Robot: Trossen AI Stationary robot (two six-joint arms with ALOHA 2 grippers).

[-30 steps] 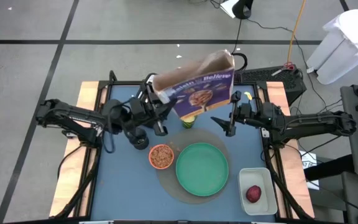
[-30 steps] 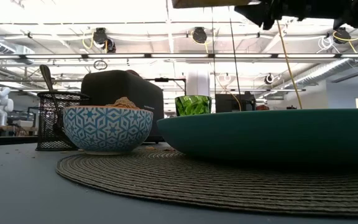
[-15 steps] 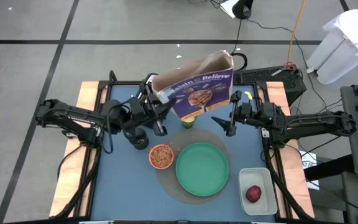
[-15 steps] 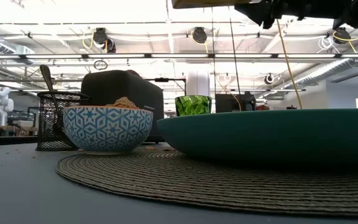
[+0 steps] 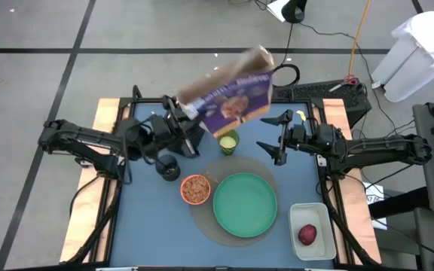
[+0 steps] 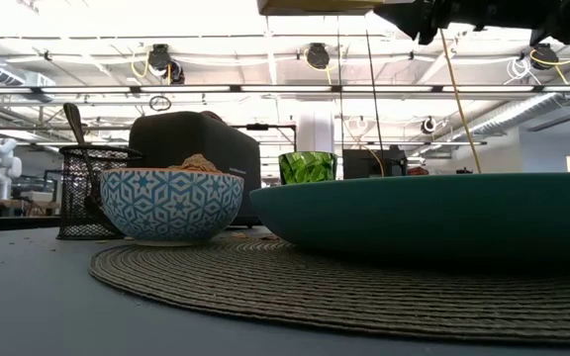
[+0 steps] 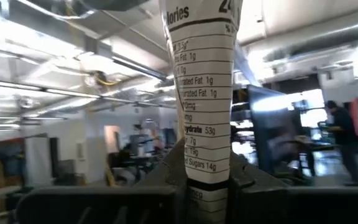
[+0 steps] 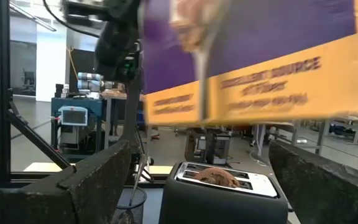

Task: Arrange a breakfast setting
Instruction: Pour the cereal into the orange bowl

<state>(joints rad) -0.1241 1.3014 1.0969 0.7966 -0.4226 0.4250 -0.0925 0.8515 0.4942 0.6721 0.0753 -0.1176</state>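
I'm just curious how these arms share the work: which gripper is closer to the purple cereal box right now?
Left. The left gripper is clamped on the purple cereal box, holding it tilted in the air. The right gripper hangs open just beside the box, not touching it.

Printed cardboard cereal box (image 5: pixel 228 96); smooth matt green plate (image 5: pixel 245 205); coarse woven placemat (image 6: pixel 344 287); glossy patterned bowl (image 6: pixel 171 204).

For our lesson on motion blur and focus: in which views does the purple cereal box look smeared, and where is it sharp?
High view: the purple cereal box is streaked, its print unreadable. Right wrist view: its purple and orange face is smeared. Left wrist view: the nutrition panel reads fairly crisply, the room behind soft.
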